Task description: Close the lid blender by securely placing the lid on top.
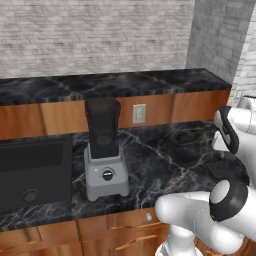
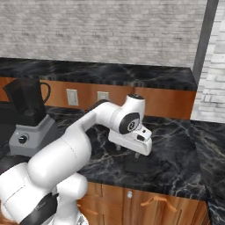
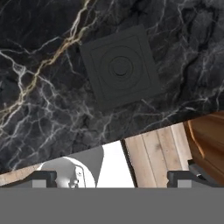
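The blender stands on the dark marble counter at the left, its black tapered jar (image 1: 102, 127) upright on the grey base (image 1: 106, 176) with one round dial; it also appears as the blender (image 2: 30, 118) in the right base view. The lid (image 3: 120, 65), a flat black rounded square with ring marks, lies on the counter well to the blender's right, near the front edge; it also shows as the lid (image 2: 144, 166) and the lid (image 1: 221, 168). My gripper (image 2: 127, 152) hovers straight above the lid, apart from it, open, with nothing between its fingertips (image 3: 43, 177).
A black sink is set into the counter to the blender's left. Behind runs a wood backsplash with an outlet (image 1: 139, 113) under a raised marble ledge (image 1: 115, 82). The counter's front edge (image 3: 175, 120) lies close to the lid, with wooden drawers (image 2: 154, 204) below.
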